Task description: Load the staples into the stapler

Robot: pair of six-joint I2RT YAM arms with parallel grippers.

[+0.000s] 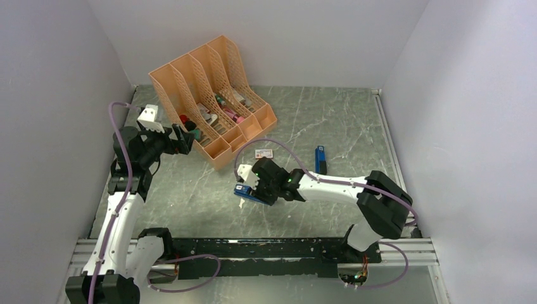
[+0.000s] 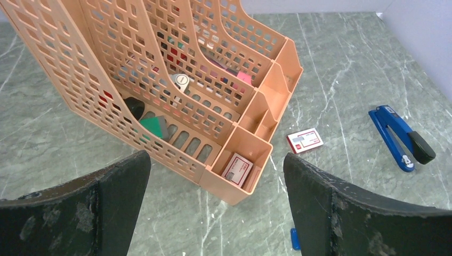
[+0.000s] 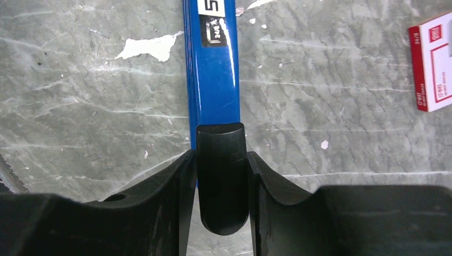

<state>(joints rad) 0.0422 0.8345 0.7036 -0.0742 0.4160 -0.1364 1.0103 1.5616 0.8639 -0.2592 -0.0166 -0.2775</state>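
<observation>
My right gripper (image 1: 247, 189) is shut on a blue stapler (image 1: 241, 190), low over the table's middle. In the right wrist view its fingers (image 3: 170, 181) press both sides of the stapler's black rear end (image 3: 221, 176), and the blue body (image 3: 211, 74) runs away from me. A second blue stapler (image 1: 321, 158) lies on the table further right. The staples themselves are out of view; a small white-and-red box (image 1: 263, 152) lies flat by the organizer. My left gripper (image 1: 182, 136) stands wide open and empty, facing the organizer's left side.
An orange file organizer (image 2: 176, 69) fills the back left, with small items in its slots and another white-and-red box (image 2: 237, 169) in its front corner cup. The second stapler (image 2: 401, 137) and the loose box (image 2: 305, 141) lie to its right. Grey walls close in three sides.
</observation>
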